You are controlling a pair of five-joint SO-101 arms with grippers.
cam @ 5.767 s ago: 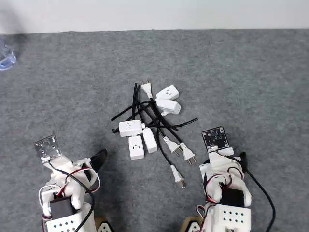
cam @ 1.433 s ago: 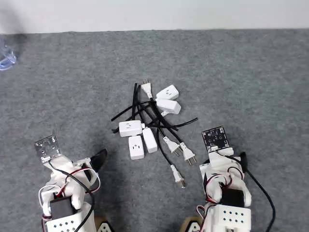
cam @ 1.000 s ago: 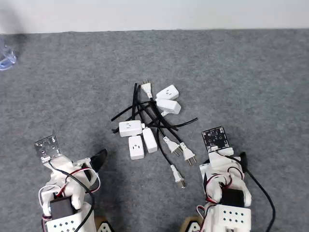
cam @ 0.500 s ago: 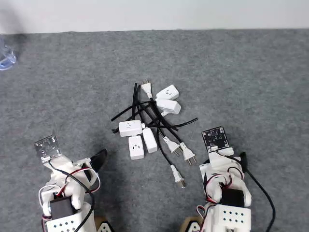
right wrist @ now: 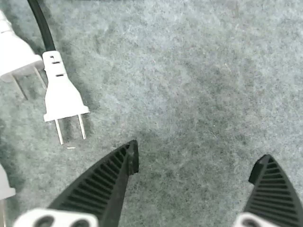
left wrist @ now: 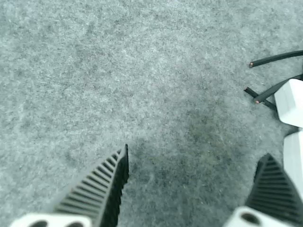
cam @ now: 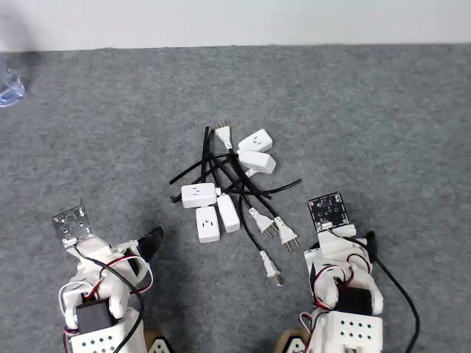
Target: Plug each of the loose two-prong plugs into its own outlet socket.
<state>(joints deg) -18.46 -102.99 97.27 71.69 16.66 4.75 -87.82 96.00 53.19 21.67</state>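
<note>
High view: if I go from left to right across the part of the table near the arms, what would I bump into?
left arm → nearest socket block → nearest plug → right arm

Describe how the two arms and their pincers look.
The left arm and right arm are white plastic with black motors and thin red, black and white wires. A thick black cable loops beside the right arm. The left arm carries a silvery board, the right a black board. The left pincer and right pincer have black, ribbed, pointed fingers on white mounts.
</note>
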